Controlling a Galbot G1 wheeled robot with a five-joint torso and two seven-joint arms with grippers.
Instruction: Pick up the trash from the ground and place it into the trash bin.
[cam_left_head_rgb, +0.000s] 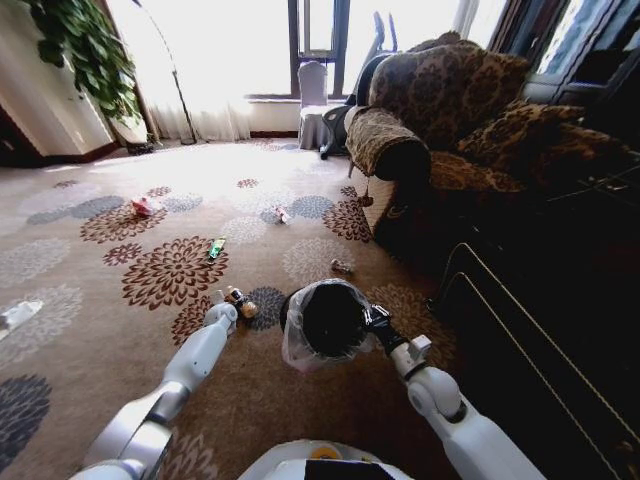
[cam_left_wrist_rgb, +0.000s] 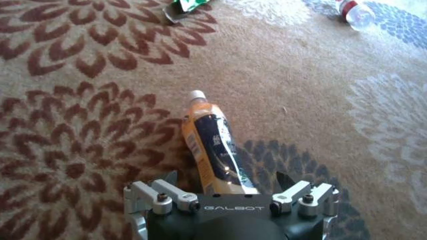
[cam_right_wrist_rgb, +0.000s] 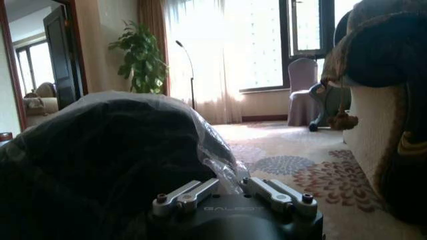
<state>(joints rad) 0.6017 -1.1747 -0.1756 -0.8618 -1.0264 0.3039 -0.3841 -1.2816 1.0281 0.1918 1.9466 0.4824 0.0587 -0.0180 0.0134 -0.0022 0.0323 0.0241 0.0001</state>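
Observation:
An orange drink bottle with a white cap and a dark label lies on the carpet. My left gripper is low over it and open, one finger on each side of the bottle's base, with gaps showing. In the head view this gripper is just left of the trash bin, a black bin with a crinkly clear liner. My right gripper is shut on the bin's rim and holds the bin tilted toward me. The right wrist view shows that gripper pinching the liner. Other trash lies farther out: a green wrapper and a red scrap.
A clear bottle with a red label, a small brown scrap and a white scrap lie on the patterned carpet. A brown armchair and dark furniture line the right side. A potted plant stands at the far left.

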